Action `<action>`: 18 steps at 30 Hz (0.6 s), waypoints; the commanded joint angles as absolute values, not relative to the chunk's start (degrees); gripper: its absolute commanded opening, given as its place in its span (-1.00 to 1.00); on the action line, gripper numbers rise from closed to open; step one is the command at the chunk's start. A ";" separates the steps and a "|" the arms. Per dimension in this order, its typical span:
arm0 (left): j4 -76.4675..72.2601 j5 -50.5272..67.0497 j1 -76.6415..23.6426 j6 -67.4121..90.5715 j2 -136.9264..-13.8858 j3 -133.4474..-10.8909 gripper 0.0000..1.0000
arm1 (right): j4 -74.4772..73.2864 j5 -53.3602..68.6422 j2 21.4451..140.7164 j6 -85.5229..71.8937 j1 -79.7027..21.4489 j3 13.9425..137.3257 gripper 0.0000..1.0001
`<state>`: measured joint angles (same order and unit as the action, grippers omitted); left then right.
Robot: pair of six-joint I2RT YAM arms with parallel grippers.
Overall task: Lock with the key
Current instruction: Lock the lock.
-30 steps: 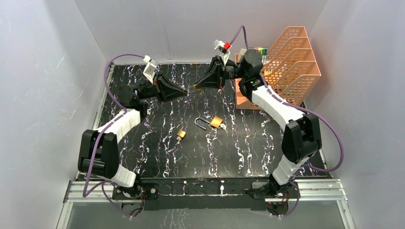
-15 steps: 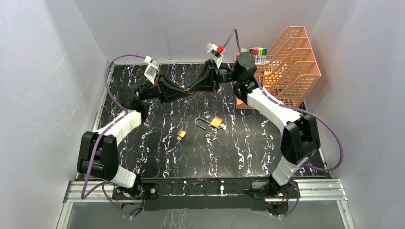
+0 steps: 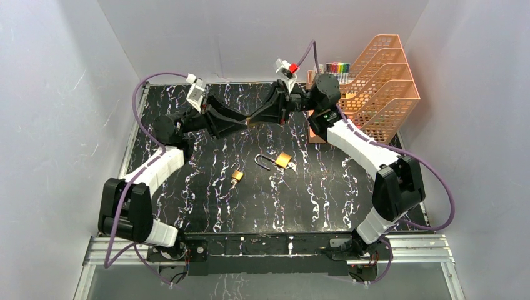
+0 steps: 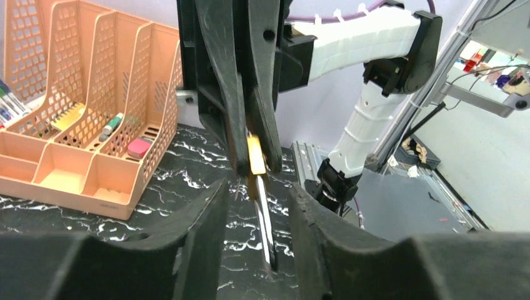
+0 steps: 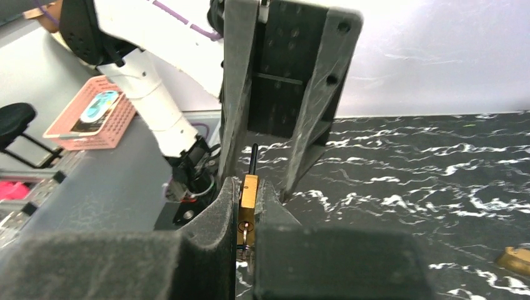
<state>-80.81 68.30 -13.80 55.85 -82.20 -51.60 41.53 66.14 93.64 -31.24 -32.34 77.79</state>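
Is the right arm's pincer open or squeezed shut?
Shut. The right pincer presses both of its fingers against a gold padlock, and no gap shows on either side.

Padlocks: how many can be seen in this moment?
3. One padlock is clamped in the right pincer, raised above the table; an open-shackle padlock lies near its middle; a smaller padlock lies left of that. The organiser could hide others.

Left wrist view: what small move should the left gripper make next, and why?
Probably close the left gripper on the shackle. Its fingers stand open on either side of that rod, while the right gripper is shut on the brass padlock, holding it out.
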 commanded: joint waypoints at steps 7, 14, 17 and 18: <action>-86.13 63.10 -14.49 54.72 -78.60 -51.79 0.03 | 45.81 69.32 89.82 -34.05 -31.72 75.27 -1.00; -85.98 67.91 -14.50 55.28 -79.10 -52.12 0.52 | 46.23 68.85 88.89 -34.53 -29.75 75.15 -1.00; -85.66 68.87 -14.49 55.34 -79.39 -52.40 0.53 | 46.27 68.33 88.32 -34.63 -28.99 75.06 -1.00; -85.57 69.11 -14.50 55.38 -79.62 -52.44 0.52 | 46.24 68.25 88.21 -34.63 -28.79 75.06 -1.00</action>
